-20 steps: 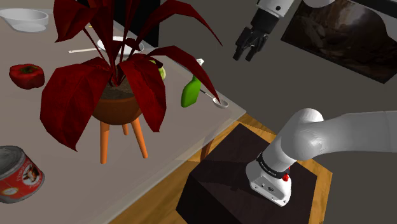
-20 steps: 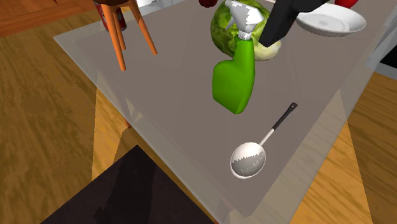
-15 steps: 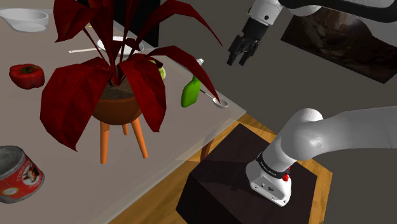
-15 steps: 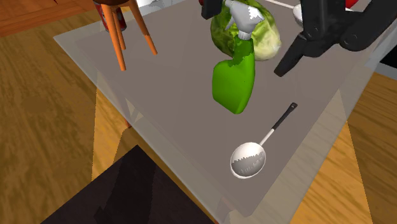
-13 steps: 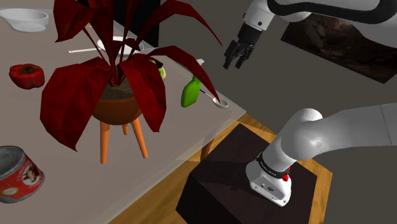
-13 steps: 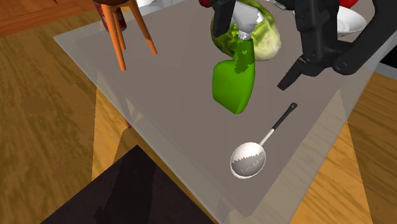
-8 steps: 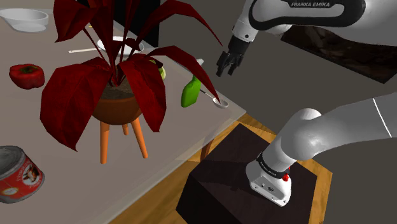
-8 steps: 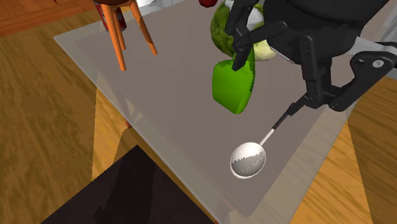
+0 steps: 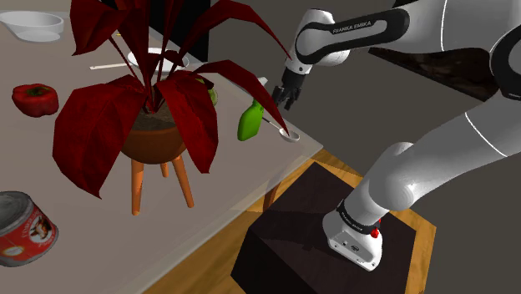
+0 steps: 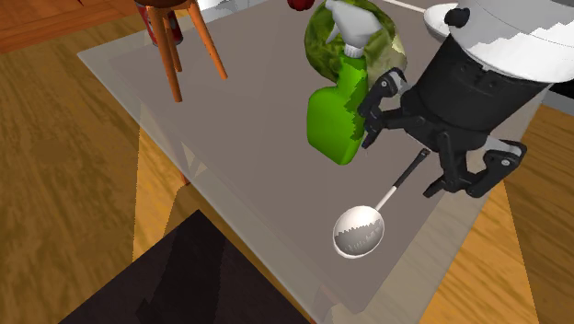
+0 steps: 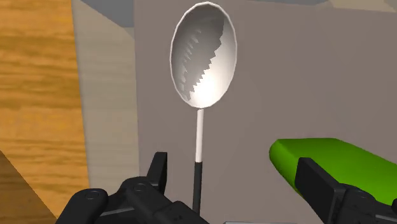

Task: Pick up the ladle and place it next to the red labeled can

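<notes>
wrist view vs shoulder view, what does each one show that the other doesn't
Wrist view: the open gripper with its fingers either side of the ladle handle's black end, not touching it.
Shoulder view: the red-leaved plant, red labeled can, red pepper, stand.
Both: the ladle's bowl, the green spray bottle, the grey table.
</notes>
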You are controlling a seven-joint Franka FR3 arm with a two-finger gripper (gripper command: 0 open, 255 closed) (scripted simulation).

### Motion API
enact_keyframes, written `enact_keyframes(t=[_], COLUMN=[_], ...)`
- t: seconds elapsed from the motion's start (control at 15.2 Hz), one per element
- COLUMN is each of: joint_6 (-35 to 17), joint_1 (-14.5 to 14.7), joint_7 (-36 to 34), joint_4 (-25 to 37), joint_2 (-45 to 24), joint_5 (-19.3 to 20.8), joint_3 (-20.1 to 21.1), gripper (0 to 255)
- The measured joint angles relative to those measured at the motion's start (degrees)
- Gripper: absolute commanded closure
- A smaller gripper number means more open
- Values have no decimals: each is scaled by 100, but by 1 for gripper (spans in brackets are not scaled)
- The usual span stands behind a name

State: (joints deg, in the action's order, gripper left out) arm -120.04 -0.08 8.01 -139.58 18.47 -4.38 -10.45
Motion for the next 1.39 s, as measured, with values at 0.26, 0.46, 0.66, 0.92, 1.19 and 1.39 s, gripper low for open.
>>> enact_keyframes(t=[0.26, 0.46, 0.66, 0.92, 1.19, 1.39], joint_6=[-510, -773, -1009, -1145, -1155, -1155], joint_1=[18, 29, 54, 69, 69, 69], joint_7=[303, 384, 409, 427, 429, 429], joint_4=[145, 69, -40, -95, -101, -101], joint_2=[-772, -975, -1105, -1187, -1189, -1189], joint_5=[-85, -138, -195, -232, -234, -234], joint_3=[-118, -136, -124, -118, -118, -118], gripper=[0, 0, 0, 0, 255, 255])
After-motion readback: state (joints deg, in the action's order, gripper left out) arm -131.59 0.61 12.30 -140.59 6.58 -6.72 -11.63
